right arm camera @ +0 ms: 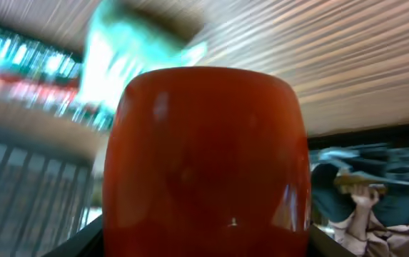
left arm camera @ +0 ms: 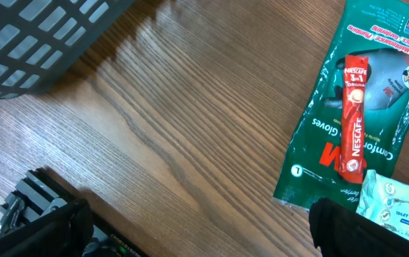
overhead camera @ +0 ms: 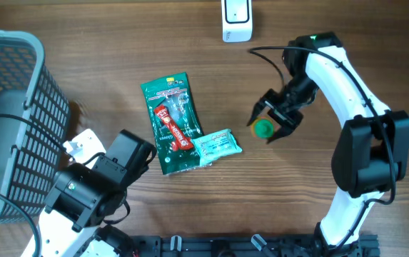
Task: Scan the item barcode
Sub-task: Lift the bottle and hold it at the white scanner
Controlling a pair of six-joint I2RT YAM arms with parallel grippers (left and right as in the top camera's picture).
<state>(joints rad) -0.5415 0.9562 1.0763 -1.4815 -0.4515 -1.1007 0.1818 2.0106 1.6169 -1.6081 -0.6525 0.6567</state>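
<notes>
Across the tabletop (overhead camera: 211, 207), the hazards are few. The basket (overhead camera: 18, 107) fills the left edge. The left pincer (left arm camera: 200, 232) hangs near it, jaws wide and empty, over bare wood short of the gloves packet (overhead camera: 163, 91); no conflict is judged unless it advances.

The right arm's cable (overhead camera: 265, 53) loops loosely between the arm and the white scanner (overhead camera: 236, 21). It is a likely snag on any reach that way.

The right pincer (overhead camera: 272, 121) is part-closed around the item (overhead camera: 263, 128), a small orange body with a green cap, just right of the wipes pack (overhead camera: 216, 145). The body looks smooth and rounded, so it may twist or slip. No barcode shows, so the label may face away.

Open wood lies between item and scanner. The scanner sits at the far edge of view, where an overshoot could knock it. The packets crowd the item's left side.
</notes>
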